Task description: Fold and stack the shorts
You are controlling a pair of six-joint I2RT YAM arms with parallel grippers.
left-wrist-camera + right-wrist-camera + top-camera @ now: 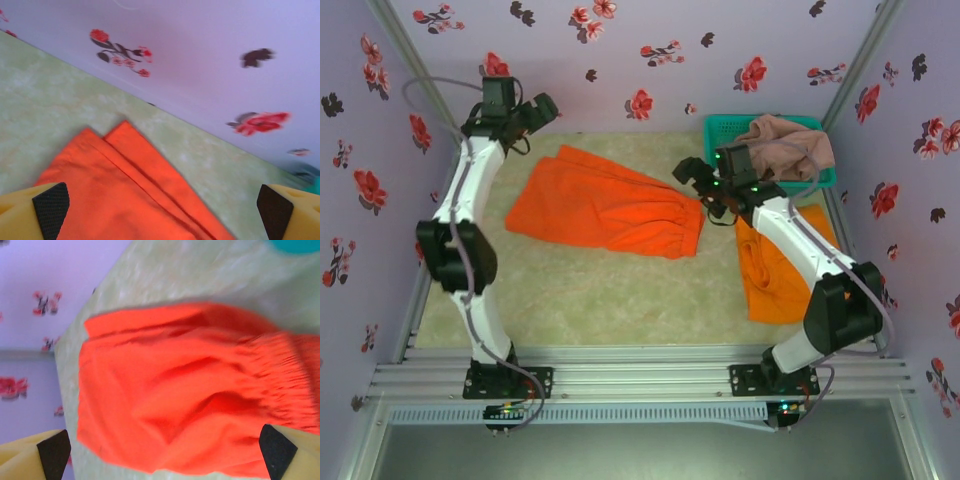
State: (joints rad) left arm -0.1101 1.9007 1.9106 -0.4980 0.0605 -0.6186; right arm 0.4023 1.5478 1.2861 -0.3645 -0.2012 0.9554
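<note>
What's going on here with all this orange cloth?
Two robot arms are folding shorts. The left hand and right hand are open and empty, one at each end of an orange pair lying on the table. A second orange pair lies under the right arm; a pink-beige pair is draped over the teal basket.

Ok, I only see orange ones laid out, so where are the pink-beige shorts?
In the top view the pink-beige shorts hang over the teal basket at the table's far right, just beyond the right arm.
</note>
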